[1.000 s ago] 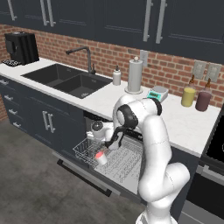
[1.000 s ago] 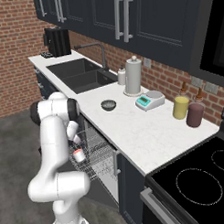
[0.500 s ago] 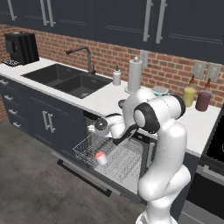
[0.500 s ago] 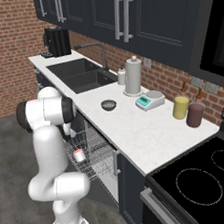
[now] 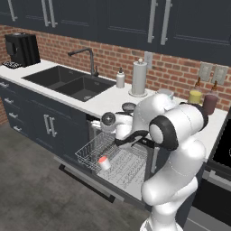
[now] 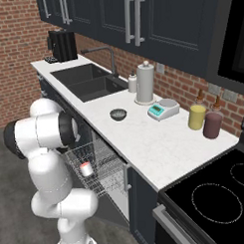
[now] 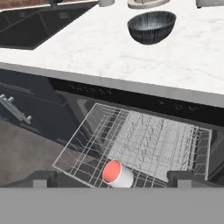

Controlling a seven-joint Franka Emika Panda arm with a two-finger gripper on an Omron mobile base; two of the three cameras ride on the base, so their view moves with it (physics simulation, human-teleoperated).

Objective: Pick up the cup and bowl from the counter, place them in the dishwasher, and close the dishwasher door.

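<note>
The cup (image 7: 116, 173) lies on its side in the dishwasher's wire rack (image 7: 153, 140), red inside facing the hand camera; it also shows as cup (image 5: 104, 162) and cup (image 6: 86, 168). My gripper (image 7: 113, 178) hangs open and empty above the rack, fingertips (image 7: 43, 177) wide apart on either side of the cup and clear of it. The dark grey bowl (image 7: 152, 26) stands upright on the white counter (image 7: 87, 48) above the dishwasher; the same bowl (image 5: 128, 107) (image 6: 118, 114) appears in both base views. The dishwasher door (image 5: 83, 179) is dropped open and flat.
Left of the bowl is a sink (image 5: 67, 81) with a faucet (image 5: 85, 56). A paper towel roll (image 6: 145, 83), a scale (image 6: 163, 110), a yellow canister (image 6: 197, 116) and a maroon canister (image 6: 212, 125) stand along the brick wall. The black stove (image 6: 216, 195) is at the right.
My hand has lifted away from the rack toward the counter edge, and the elbow has swung right. The cup stays lying in the rack, and the jaws stay open.
</note>
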